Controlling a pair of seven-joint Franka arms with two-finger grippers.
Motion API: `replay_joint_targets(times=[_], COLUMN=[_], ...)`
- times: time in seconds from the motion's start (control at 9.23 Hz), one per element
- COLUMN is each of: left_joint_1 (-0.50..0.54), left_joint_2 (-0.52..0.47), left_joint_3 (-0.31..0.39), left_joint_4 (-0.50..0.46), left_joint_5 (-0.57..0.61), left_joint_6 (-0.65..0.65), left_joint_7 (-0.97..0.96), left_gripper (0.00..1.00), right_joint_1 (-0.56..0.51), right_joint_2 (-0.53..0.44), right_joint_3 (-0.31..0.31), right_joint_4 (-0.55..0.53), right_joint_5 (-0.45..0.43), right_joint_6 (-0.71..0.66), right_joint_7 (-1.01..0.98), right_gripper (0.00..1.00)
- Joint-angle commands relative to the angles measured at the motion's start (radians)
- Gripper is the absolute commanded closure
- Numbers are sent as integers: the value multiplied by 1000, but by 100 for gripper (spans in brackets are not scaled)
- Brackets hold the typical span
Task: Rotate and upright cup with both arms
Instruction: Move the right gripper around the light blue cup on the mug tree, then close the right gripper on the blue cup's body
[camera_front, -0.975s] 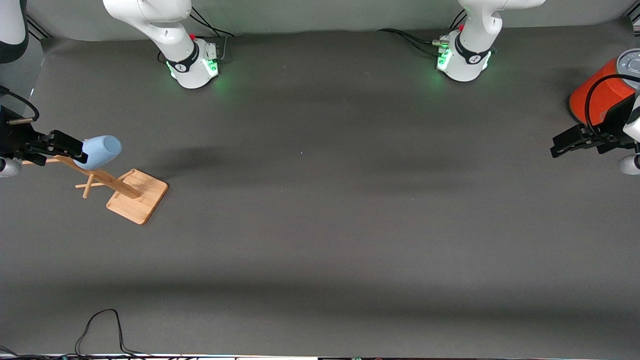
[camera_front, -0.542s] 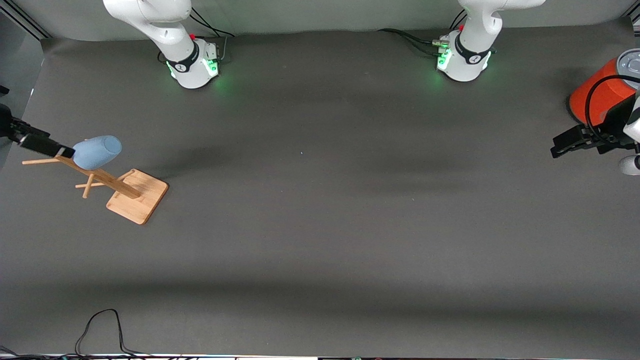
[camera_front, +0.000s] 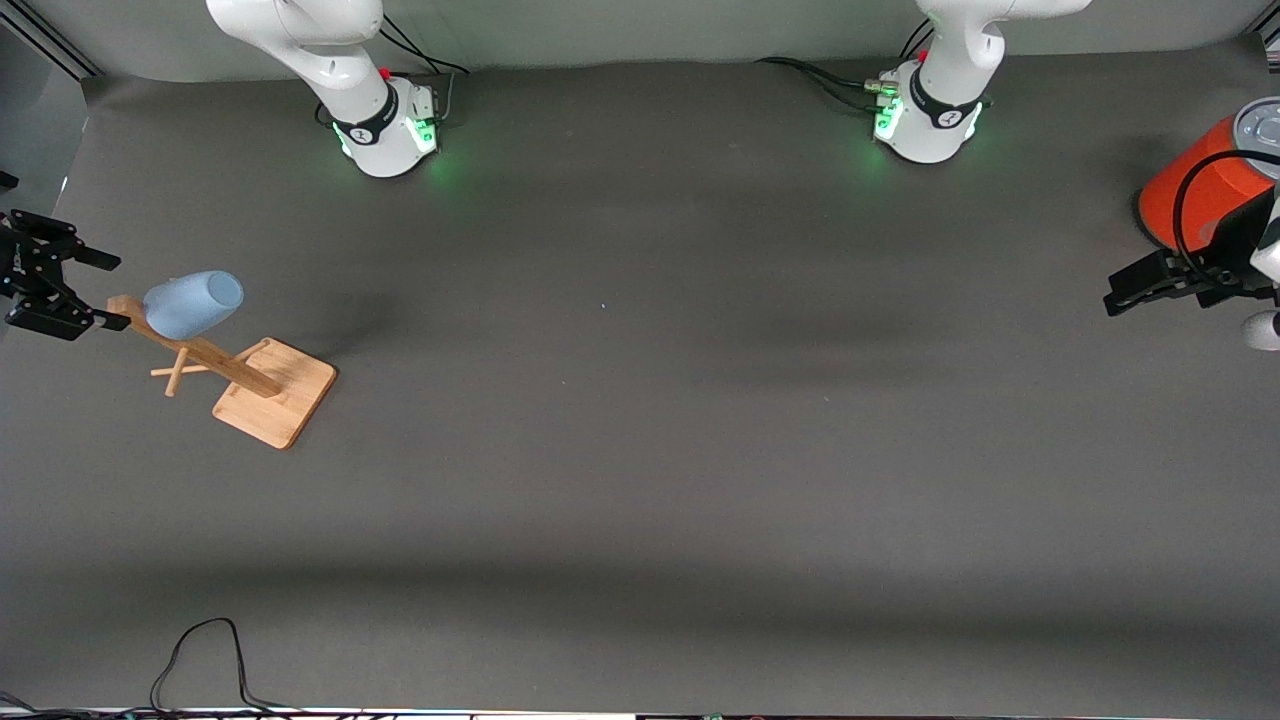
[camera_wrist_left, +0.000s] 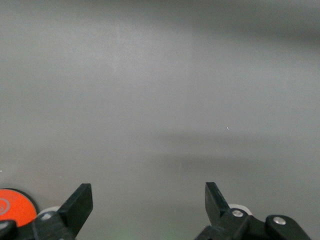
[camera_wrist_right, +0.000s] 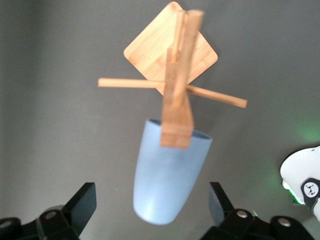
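The right gripper has not gripped yet: a second ago its open fingers were at the base of the small light-blue tapered cup, half a second ago they were only at its end, and now they have drawn clear toward the right arm's end of the table, still spread wide, with empty air between the jaws. The cup hangs just in front of those open jaws, mouth slipped over a peg of the wooden cup stand with the square bamboo base, its closed end pointing up and out on a slant. In the right wrist view the cup sits squarely between the two spread fingers but ahead of them, apart from both, with the stand's post crossing its rim. It has not shifted on its peg, and the right gripper has yet to close on it, which leaves the cup tilted on a rack, not standing upright on the table. The left gripper waits over the left arm's end of the table, next to the big orange cylinder with a grey lid, its jaws wide too and nothing between them.
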Motion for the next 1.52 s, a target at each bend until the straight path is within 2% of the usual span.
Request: replay_joint_targets(times=[0.0,0.65,1.3,1.41], left_joint_1=[0,-6,-5,-5], left_joint_2=[-12,-11,-2,4], left_joint_3=[-1,-2,-2,-2], left_joint_4=[-1,0,-4,-6], left_joint_5=[1,-1,-2,-4], left_joint_6=[-26,-31,-20,-20], left_joint_7=[1,-1,-1,-1], left_gripper=[0,0,0,0], right_joint_1=[7,18,60,61], right_joint_2=[-77,-79,-57,-57], right_joint_3=[-11,-8,-5,-5], right_joint_4=[-136,-245,-272,-273], right_joint_5=[35,78,107,107], right_joint_6=[83,157,237,237], right_joint_7=[78,131,129,125], right_gripper=[0,0,0,6])
